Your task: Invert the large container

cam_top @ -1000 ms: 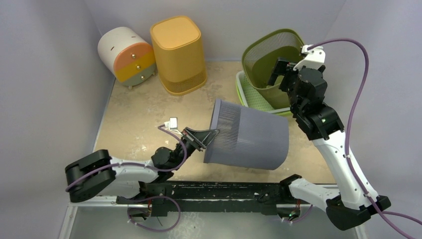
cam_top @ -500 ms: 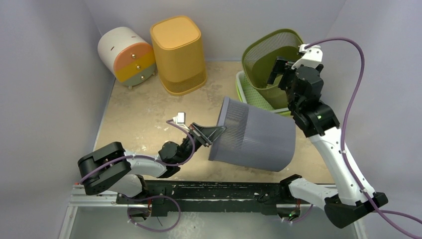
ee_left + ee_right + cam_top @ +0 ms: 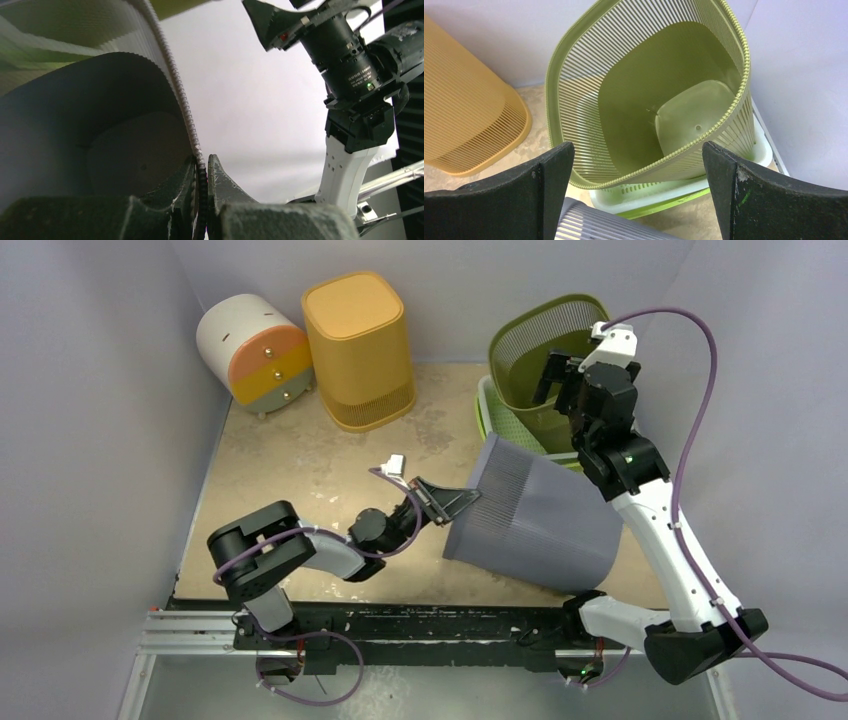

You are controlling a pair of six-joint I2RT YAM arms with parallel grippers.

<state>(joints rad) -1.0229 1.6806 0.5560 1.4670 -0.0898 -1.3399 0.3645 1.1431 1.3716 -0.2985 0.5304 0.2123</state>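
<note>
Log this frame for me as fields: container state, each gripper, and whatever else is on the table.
container: grey ribbed bin, lying tilted on its side, opening toward the left, not yet upside down
left gripper: jaws shut on the bin's rim, one finger inside, one outside
right gripper: jaws open, holding nothing, above the green basket
green basket: leaning in a pale green tray
back left: yellow bin and drawer unit
</note>
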